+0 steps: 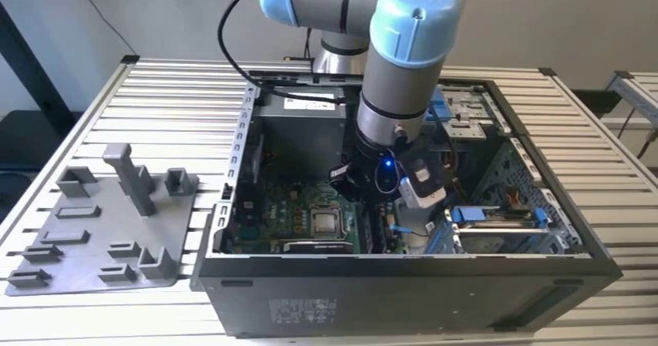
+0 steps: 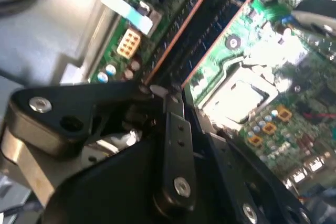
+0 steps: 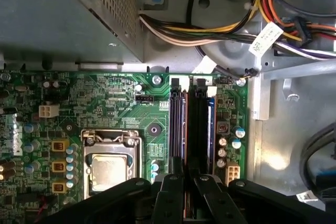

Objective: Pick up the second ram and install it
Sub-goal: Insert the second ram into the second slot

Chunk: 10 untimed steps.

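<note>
My gripper reaches down inside the open computer case, over the motherboard's memory slots. In the first wrist view the second ram, a thin dark board, stands on edge in a slot and runs in between my fingertips, where my gripper is shut on its near end. The other matching stick sits two slots over from it. In the second wrist view the second ram shows as a dark band between copper-coloured edges, ending at my gripper.
The CPU socket lies next to the slots. A bundle of power cables and the power supply box crowd the far end. Grey plastic holder blocks stand on the slatted table at the exterior view's left.
</note>
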{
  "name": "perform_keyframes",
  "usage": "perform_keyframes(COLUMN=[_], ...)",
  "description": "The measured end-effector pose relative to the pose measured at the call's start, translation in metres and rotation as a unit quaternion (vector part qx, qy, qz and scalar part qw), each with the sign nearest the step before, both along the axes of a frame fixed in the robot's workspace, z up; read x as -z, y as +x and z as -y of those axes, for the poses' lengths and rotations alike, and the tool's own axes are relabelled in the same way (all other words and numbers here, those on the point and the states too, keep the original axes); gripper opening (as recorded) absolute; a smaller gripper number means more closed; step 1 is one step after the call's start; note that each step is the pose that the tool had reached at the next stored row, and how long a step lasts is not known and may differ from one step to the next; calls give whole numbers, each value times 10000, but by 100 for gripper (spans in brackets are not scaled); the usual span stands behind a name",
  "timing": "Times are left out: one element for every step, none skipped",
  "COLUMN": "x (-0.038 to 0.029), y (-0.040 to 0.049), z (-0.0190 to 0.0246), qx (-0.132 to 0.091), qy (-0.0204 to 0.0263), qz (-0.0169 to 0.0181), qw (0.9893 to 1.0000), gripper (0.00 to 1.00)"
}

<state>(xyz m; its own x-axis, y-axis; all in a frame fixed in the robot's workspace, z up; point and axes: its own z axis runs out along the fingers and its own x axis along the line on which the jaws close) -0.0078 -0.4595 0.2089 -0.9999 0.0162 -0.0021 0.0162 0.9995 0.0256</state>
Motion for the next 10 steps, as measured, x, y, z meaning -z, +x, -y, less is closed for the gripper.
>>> perform_keyframes(x=[0,0,1,1,2,7,7,6,5,-13], y=[0,0,0,0,0,1,1,1,1,1], z=[0,0,0,1,1,-3,-2,-2,0,1], qx=[0,0,0,0,0,0,0,0,0,1], qy=[0,-1,-1,-1,-1,10,5,3,1,1], qz=[0,0,-1,0,-1,2,1,1,0,-3], qw=[10000,10000,10000,10000,10000,10000,10000,10000,10000,10000], gripper=[14,14,14,14,14,16,16,16,22,22])
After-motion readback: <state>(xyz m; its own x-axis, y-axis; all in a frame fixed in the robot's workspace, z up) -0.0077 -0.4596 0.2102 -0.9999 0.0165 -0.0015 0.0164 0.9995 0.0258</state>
